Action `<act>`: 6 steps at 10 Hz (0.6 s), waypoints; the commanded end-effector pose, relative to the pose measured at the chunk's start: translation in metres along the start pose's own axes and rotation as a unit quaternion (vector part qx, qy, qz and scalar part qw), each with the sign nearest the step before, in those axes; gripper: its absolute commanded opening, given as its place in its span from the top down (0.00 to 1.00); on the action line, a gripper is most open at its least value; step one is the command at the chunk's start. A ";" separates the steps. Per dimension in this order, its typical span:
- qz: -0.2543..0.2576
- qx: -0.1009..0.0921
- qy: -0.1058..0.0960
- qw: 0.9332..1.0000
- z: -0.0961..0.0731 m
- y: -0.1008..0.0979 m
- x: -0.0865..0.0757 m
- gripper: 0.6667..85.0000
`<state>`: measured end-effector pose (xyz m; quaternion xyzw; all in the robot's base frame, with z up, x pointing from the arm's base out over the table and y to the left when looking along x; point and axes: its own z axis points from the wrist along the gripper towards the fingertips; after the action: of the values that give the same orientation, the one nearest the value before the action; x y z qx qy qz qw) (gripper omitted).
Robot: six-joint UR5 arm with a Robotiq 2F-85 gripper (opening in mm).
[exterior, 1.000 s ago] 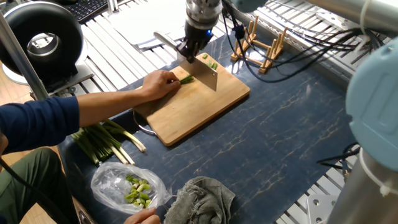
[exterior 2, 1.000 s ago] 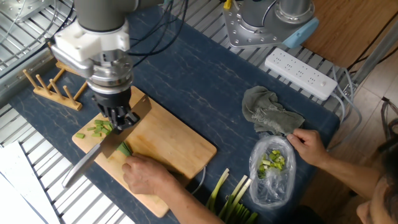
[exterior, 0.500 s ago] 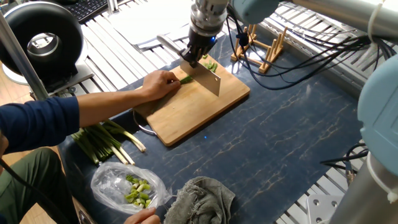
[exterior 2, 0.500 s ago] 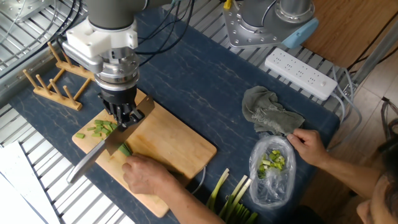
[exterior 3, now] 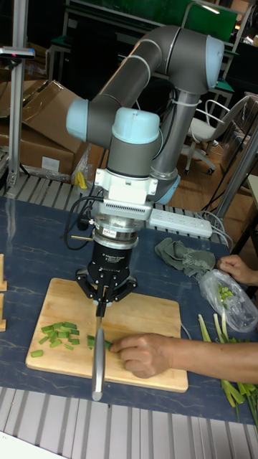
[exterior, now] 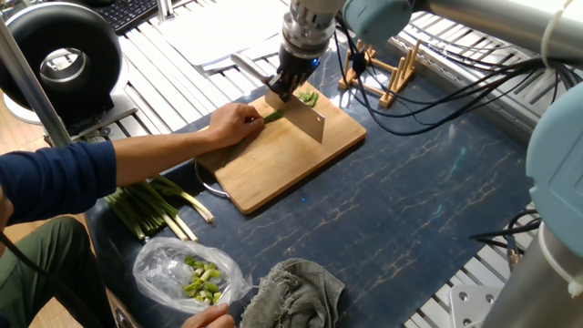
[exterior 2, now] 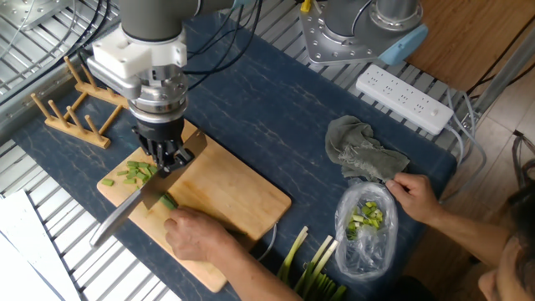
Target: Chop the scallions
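The robot arm's gripper (exterior 2: 170, 154) was clamped on the top of a cleaver's blade, its fingers closed around it. The broad steel blade stood edge-down on a wooden cutting board (exterior: 282, 159), set across the scallions (exterior 2: 168, 201). In the tall fixed view the cleaver (exterior 3: 97, 355) pointed toward the camera, straight below the gripper (exterior 3: 104, 294).

On one side of the blade lay a scatter of short green bits (exterior 3: 57, 336) on the cutting board (exterior 3: 147, 315), near its end. On the other side, a person's hand (exterior 2: 196, 234) curled over the uncut stalks, fingertips just beside the blade. The same hand (exterior: 235, 121) came from a dark blue sleeve in one fixed view.

The board rested on a dark blue marbled table (exterior: 410, 210). A small wooden rack (exterior: 387, 66) stood just beyond the board's far end. Off the board's near end lay a thicker bundle of stalks (exterior: 150, 207) with pale bases. Close to that sat a clear plastic bag (exterior 2: 366, 232) of pale green chunks, with the person's other hand (exterior 2: 415, 195) at its mouth. A crumpled grey cloth (exterior 2: 359, 154) lay touching the bag, and a white power strip (exterior 2: 405, 99) sat further back.
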<state>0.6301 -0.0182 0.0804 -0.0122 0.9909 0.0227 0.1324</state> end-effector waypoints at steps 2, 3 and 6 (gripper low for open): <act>0.002 -0.002 -0.011 1.000 0.009 -0.001 -0.007 0.99; 0.002 -0.002 -0.012 1.000 0.011 -0.001 -0.008 0.99; 0.002 -0.002 -0.015 1.000 0.013 0.002 -0.009 0.99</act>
<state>0.6389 -0.0177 0.0711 -0.0143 0.9895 0.0207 0.1424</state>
